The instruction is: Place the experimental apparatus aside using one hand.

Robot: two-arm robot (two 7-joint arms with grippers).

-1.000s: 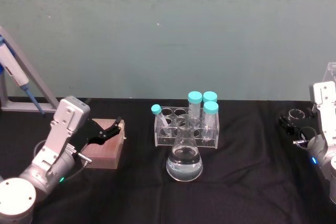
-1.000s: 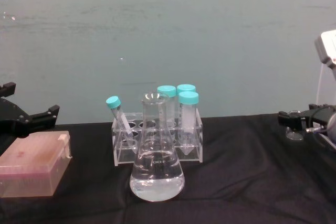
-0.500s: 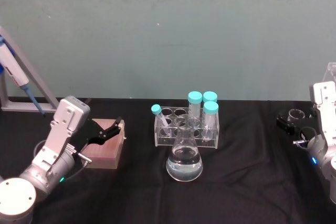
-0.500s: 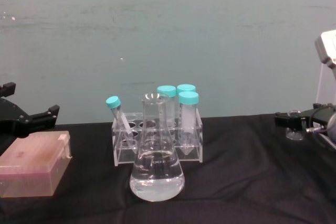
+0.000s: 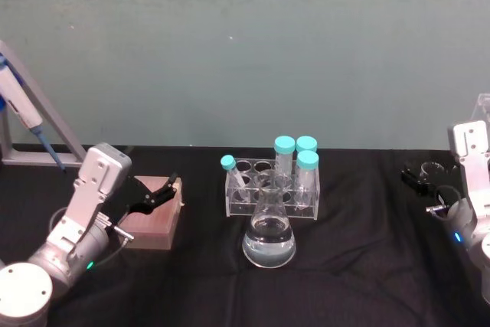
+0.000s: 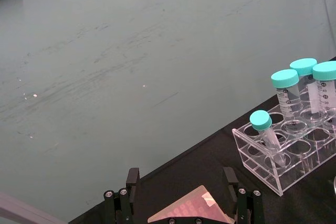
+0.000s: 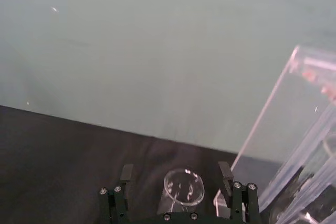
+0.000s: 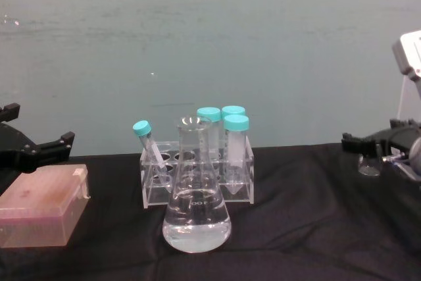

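A conical flask [image 5: 269, 239] [image 8: 196, 208] with clear liquid stands at the table's middle, in front of a clear tube rack [image 5: 272, 183] [image 8: 197, 176] [image 6: 286, 156] holding teal-capped tubes. A small glass beaker [image 5: 433, 168] [image 7: 184, 187] [image 8: 368, 164] sits at the far right beside a tall acrylic stand [image 5: 484, 109] [image 7: 294, 124]. My right gripper [image 5: 417, 181] [image 7: 176, 177] [image 8: 371, 143] is open, one finger on each side of the beaker, without touching it. My left gripper [image 5: 157, 191] [image 6: 181, 182] [image 8: 39, 149] hangs open over a pink box.
The pink box [image 5: 153, 218] [image 8: 41, 205] [image 6: 191, 211] lies at the left on the black cloth. A blue and white pipette [image 5: 23, 112] leans on a grey stand at the far left. A teal wall closes the back.
My right gripper has shifted slightly left and up by the beaker. The beaker, flask, rack and left arm have stayed put.
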